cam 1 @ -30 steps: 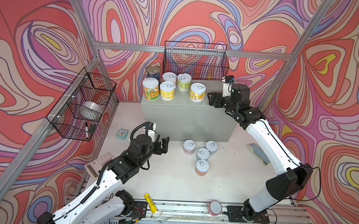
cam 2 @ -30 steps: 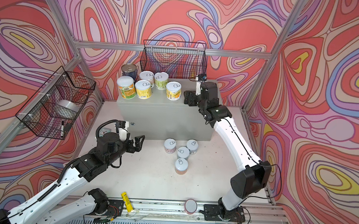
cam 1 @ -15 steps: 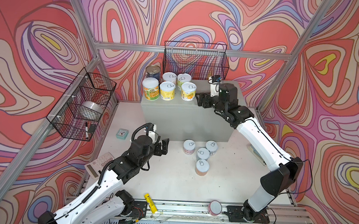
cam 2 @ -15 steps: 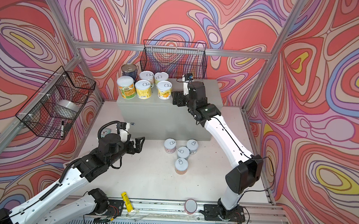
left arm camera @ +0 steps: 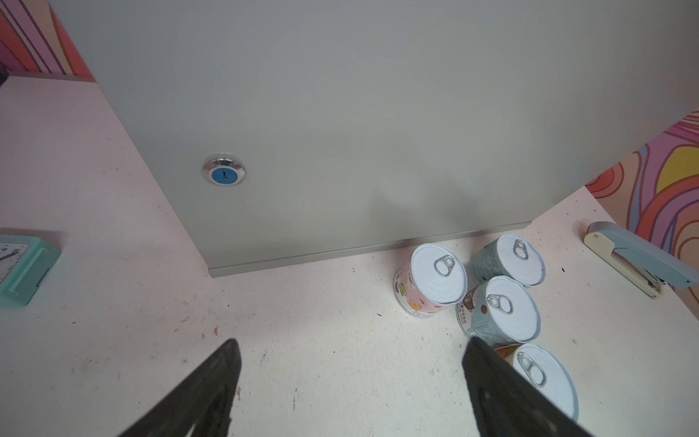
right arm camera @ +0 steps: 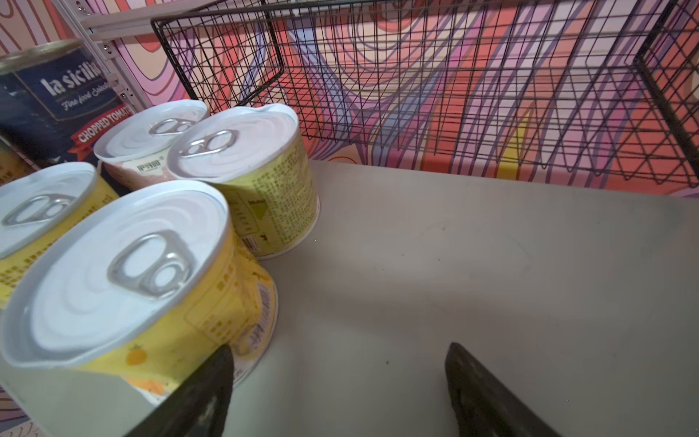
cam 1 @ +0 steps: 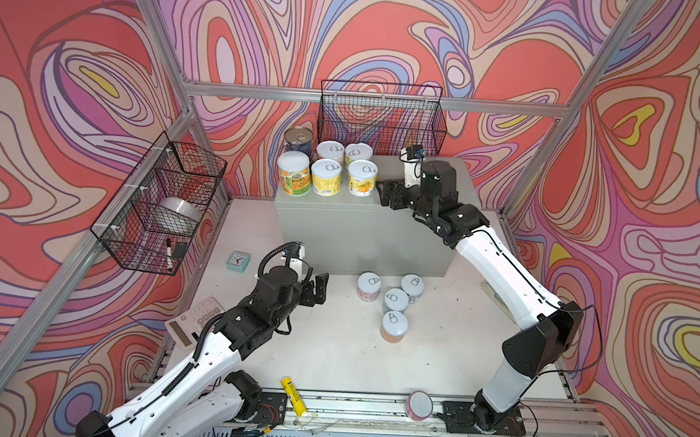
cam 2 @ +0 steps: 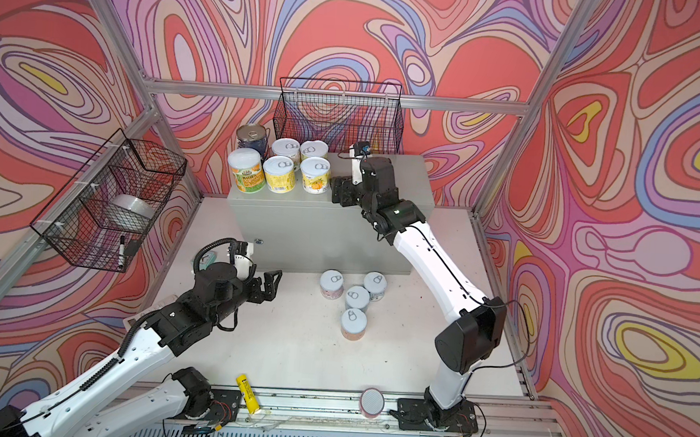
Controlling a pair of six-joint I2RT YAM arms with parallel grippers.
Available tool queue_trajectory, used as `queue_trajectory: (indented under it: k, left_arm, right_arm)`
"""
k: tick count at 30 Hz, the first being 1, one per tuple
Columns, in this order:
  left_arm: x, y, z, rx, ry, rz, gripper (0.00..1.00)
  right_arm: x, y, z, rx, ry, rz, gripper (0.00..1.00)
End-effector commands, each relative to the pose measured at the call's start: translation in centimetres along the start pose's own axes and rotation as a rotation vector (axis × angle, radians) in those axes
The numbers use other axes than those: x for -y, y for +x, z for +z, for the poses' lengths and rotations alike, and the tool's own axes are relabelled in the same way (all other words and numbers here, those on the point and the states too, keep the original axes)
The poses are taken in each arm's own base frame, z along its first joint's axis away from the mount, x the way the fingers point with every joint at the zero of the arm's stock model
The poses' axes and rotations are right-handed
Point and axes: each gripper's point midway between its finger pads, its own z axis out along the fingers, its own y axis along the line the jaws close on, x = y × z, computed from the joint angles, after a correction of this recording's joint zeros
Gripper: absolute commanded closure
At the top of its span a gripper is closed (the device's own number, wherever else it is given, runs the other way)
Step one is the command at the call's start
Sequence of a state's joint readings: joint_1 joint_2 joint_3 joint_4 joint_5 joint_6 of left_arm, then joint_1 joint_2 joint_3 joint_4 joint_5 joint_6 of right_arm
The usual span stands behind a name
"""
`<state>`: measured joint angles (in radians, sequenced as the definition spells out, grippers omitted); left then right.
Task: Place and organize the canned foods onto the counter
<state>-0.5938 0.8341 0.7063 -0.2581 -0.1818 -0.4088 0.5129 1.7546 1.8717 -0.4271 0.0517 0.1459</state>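
Swirl-patterned walls in red, pink and lilac enclose a white surface [cam 1: 331, 364], on which the grey cabinet [cam 1: 360, 232] stands at the back, its round lock [left arm camera: 224, 176] on the front face. We count six cans upright on the cabinet's flat top, all grouped at its left end. The blue-labelled can [cam 1: 299, 139] with a bare metal lid is at the rear corner, with two white-lidded cans beside it. In front of these stands a row made up of the green-labelled can [cam 1: 294, 174], the yellow-labelled can [cam 1: 326, 177] and the orange-fruit can [cam 1: 362, 178]. The right gripper [cam 1: 388, 193] sits low over the cabinet top just beside the orange-fruit can. Its fingers [right arm camera: 204, 393] are spread apart with only bare grey metal between them. One fingertip lies against the can's lower edge in the right wrist view, and we cannot tell whether they touch. Four more cans stand close together on the white surface just in front of the cabinet, among them the pink-labelled can [cam 1: 369, 286] and, nearest the robot, the peach-labelled can [cam 1: 393, 326]. The left gripper [cam 1: 318, 289] hangs above the white surface to the left of this cluster. Its fingers [left arm camera: 204, 386] are likewise apart and hold nothing. A black wire basket [cam 1: 381, 117] hangs on the back wall above the cabinet, and a mint clock [cam 1: 238, 261] lies near the cabinet's left front corner.
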Motion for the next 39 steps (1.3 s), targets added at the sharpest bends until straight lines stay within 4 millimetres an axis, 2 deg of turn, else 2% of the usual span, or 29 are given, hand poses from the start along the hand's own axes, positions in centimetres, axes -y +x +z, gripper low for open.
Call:
queue_trajectory:
  k: [1, 6, 14, 21, 33, 35, 39]
  left_arm:
    - [0.0, 0.0, 0.2, 0.008, 0.008, -0.010, 0.07]
    - [0.1, 0.0, 0.6, 0.004, 0.014, -0.014, 0.07]
    - [0.0, 0.1, 0.5, 0.008, 0.014, -0.018, 0.07]
    - [0.2, 0.0, 0.7, 0.006, 0.018, -0.021, 0.07]
    - [0.1, 0.3, 1.0, -0.004, 0.013, -0.019, 0.07]
    - [0.1, 0.4, 1.1, -0.005, 0.015, -0.019, 0.07]
    - [0.3, 0.4, 1.3, -0.008, 0.020, -0.020, 0.07]
  right_arm:
    - [0.4, 0.8, 1.6, -0.027, 0.038, -0.031, 0.09]
    - [0.4, 1.4, 2.8, -0.036, 0.033, -0.039, 0.09]
    - [0.2, 1.1, 2.9, -0.022, 0.021, -0.053, 0.10]
    - [-0.4, 0.7, 2.2, -0.001, -0.009, -0.045, 0.10]
    - [-0.6, 1.7, 1.5, -0.017, -0.015, -0.049, 0.11]
    - [-0.9, 0.8, 0.5, 0.005, -0.028, -0.052, 0.12]
    - [-1.4, 1.1, 0.4, 0.000, -0.042, -0.060, 0.12]
